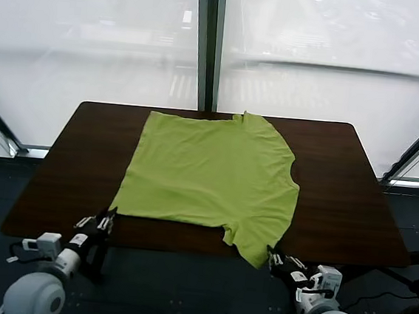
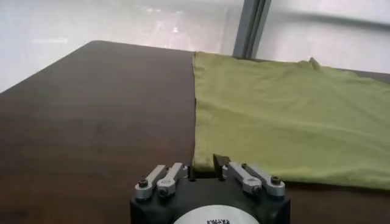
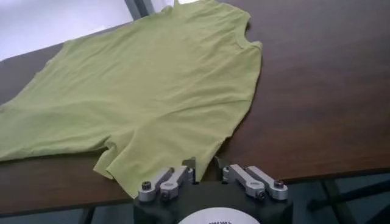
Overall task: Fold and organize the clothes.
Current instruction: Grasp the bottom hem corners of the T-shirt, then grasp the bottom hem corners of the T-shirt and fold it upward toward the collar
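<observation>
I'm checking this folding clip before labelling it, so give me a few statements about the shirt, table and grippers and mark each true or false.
1. The lime-green short-sleeved T-shirt lies spread flat on the dark brown wooden table. True.
2. The shirt is already folded in half. False: it lies unfolded, both sleeves showing.
3. The left gripper sits at the table's near edge by the shirt's hem corner. True.
4. The right gripper holds the shirt's collar. False: it holds nothing, sitting near the nearer sleeve.

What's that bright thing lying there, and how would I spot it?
Find the dark brown table before the big windows. Spread flat across its middle lies a lime-green short-sleeved T-shirt, one sleeve reaching the near edge. It is the only cloth and only bright colour there.
</observation>
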Robot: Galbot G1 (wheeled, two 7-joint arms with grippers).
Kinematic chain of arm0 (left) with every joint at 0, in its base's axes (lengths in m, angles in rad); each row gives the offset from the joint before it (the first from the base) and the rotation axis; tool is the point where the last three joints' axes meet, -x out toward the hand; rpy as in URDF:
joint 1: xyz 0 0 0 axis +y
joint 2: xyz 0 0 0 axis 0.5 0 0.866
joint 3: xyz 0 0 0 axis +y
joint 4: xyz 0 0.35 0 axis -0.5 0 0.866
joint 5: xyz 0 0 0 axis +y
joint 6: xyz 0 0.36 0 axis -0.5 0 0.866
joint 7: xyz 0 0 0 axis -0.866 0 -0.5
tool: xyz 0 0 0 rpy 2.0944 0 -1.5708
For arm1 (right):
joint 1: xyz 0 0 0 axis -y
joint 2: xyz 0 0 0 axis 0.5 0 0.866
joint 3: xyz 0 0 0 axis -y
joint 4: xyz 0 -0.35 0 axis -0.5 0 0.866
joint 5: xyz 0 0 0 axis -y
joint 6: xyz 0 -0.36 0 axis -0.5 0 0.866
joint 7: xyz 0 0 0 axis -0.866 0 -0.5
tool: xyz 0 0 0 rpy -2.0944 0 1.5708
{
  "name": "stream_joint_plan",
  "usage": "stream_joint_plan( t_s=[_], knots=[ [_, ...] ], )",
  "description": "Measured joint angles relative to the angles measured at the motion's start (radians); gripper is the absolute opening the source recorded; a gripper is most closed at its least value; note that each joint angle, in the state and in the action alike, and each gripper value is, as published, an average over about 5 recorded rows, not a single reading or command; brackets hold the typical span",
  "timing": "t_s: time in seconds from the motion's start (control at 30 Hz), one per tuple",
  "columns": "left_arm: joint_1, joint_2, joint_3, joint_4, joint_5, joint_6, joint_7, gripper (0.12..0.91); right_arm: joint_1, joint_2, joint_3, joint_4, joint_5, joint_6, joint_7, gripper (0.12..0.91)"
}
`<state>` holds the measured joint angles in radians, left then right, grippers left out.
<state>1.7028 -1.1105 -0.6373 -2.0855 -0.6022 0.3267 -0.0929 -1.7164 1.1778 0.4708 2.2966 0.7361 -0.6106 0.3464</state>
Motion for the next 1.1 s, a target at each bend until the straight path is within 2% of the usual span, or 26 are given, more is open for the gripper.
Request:
stream_joint_plan(
  t_s=[0.07,0.23,0.33,0.37,0.47,0.63,0.77,0.83,1.1],
  knots=[
    [-0.002,0.000,0.000,0.002,0.000,0.000,0.000,0.907,0.000,0.000,0.001,-0.002,0.000,0.000,0.000,0.522],
    [-0.008,0.001,0.001,0.008,-0.003,-0.001,0.001,0.907,0.002,0.000,0.003,-0.011,0.003,0.002,-0.005,0.238],
    [-0.009,0.002,0.001,0.012,-0.004,-0.003,0.002,0.890,0.005,0.001,0.003,-0.017,0.006,0.005,-0.006,0.143],
    [-0.009,0.002,0.001,0.013,-0.004,-0.003,0.002,0.869,0.006,0.002,0.003,-0.018,0.007,0.006,-0.007,0.141],
    [-0.011,0.002,0.001,0.016,-0.004,-0.005,0.002,0.739,0.003,0.002,0.006,-0.015,0.014,0.013,-0.007,0.138],
    [-0.012,0.002,0.001,0.019,-0.004,-0.006,0.003,0.388,-0.017,-0.011,0.025,0.015,0.042,0.015,-0.007,0.138],
    [-0.013,0.002,0.001,0.024,-0.005,-0.008,0.004,0.183,-0.056,-0.039,0.054,0.061,0.056,0.010,-0.003,0.138],
    [-0.012,0.001,0.000,0.024,-0.005,-0.010,0.004,0.148,-0.081,-0.051,0.069,0.084,0.056,0.009,-0.001,0.138],
    [0.014,-0.005,-0.007,-0.002,0.008,-0.015,0.004,0.148,-0.156,-0.068,0.097,0.145,0.056,0.012,0.010,0.138]
  ],
)
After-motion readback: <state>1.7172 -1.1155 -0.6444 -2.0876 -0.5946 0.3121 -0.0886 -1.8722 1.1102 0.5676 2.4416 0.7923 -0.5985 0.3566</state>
